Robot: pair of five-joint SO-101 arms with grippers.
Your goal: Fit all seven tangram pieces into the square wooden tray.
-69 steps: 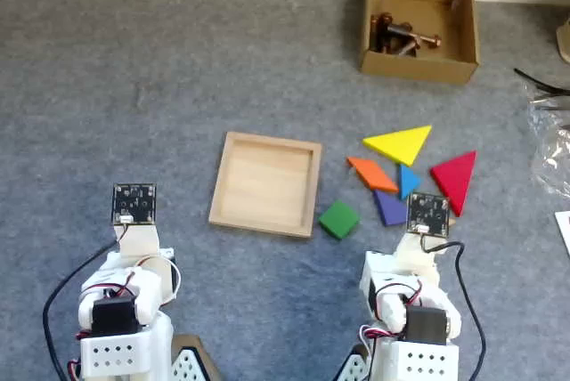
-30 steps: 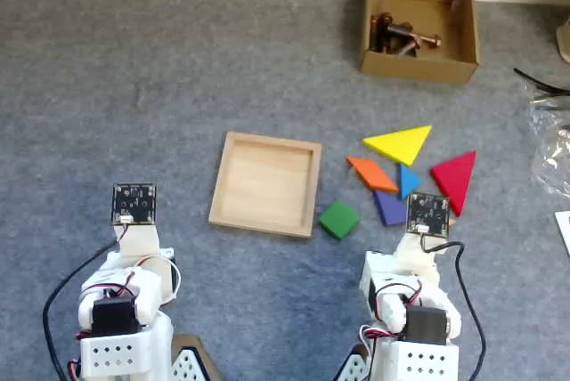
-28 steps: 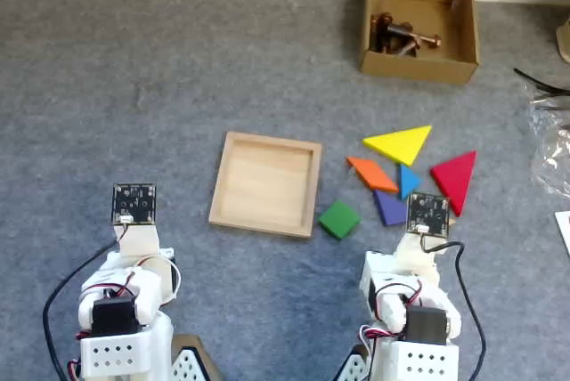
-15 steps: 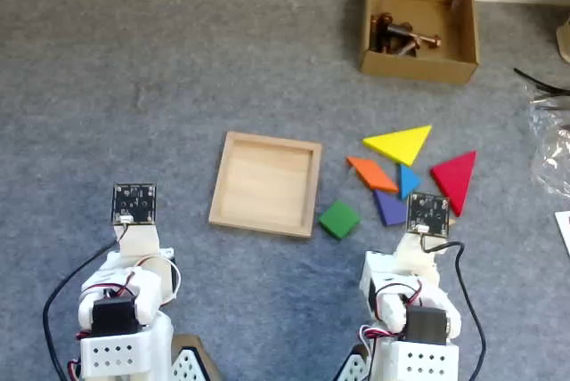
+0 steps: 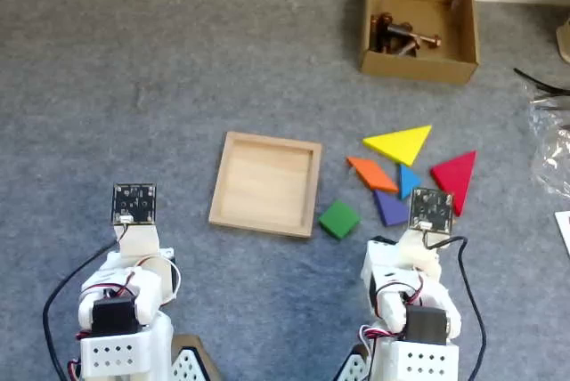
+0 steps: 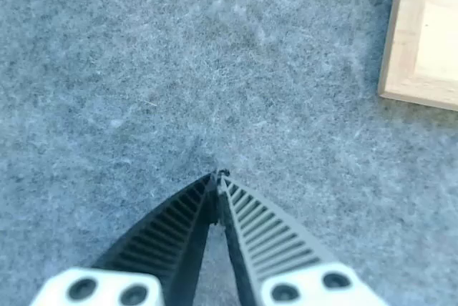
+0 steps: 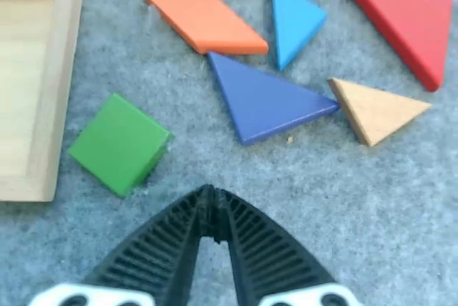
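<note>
The fingers (image 7: 168, 242) of the right gripper (image 7: 212, 195) are pressed together at their tips, and nothing is held between them. They are pointed at the grey felt (image 7: 322, 199) just short of the loose pieces. Directly ahead of the fingertips a dark blue triangle (image 7: 265, 102) is found. A green square (image 7: 118, 143) is placed near them, ahead and toward the side of the left arm. A tan triangle (image 7: 376, 111) is laid just beside the outer tip of the dark blue triangle, on the opposite side from the green square. Farther ahead of the fingers an orange parallelogram (image 7: 200, 18), a light blue triangle (image 7: 293, 20) and a red triangle (image 7: 408, 16) are seen, and a yellow triangle (image 5: 399, 143) is placed farthest of all. All seven pieces are laid on the felt, outside the square wooden tray (image 5: 265, 183), which is found beyond the green square, on the left arm's side of these fingers. The fingers (image 6: 172, 227) of the left gripper (image 6: 217, 177) are closed as well, tip against tip, with nothing gripped, over the felt. A corner of the tray is seen ahead of them toward the right arm's side, well apart. A cardboard box (image 5: 414, 68) is set far beyond the pieces.
</note>
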